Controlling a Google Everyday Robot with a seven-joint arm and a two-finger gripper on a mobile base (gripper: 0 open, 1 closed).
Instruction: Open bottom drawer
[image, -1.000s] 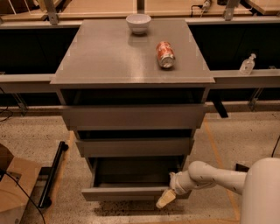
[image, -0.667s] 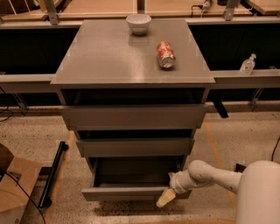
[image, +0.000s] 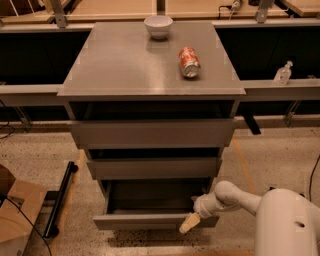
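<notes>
The bottom drawer (image: 150, 220) is the lowest and narrowest of three grey handle-less fronts in the cabinet. It stands pulled out, and its shallow dark interior (image: 155, 197) shows behind the front panel. My gripper (image: 190, 223) comes in from the right on a white arm (image: 235, 197). Its pale fingertip sits at the right part of the drawer's front panel, at its upper edge.
The middle drawer front (image: 152, 167) and the top drawer front (image: 152, 132) are above. A white bowl (image: 158, 26) and a red can lying on its side (image: 189, 62) are on the cabinet top (image: 125, 65). A cardboard box (image: 15, 210) and a black bar (image: 60, 200) lie at the left on the floor.
The gripper has moved down a little; the drawer stays where it was.
</notes>
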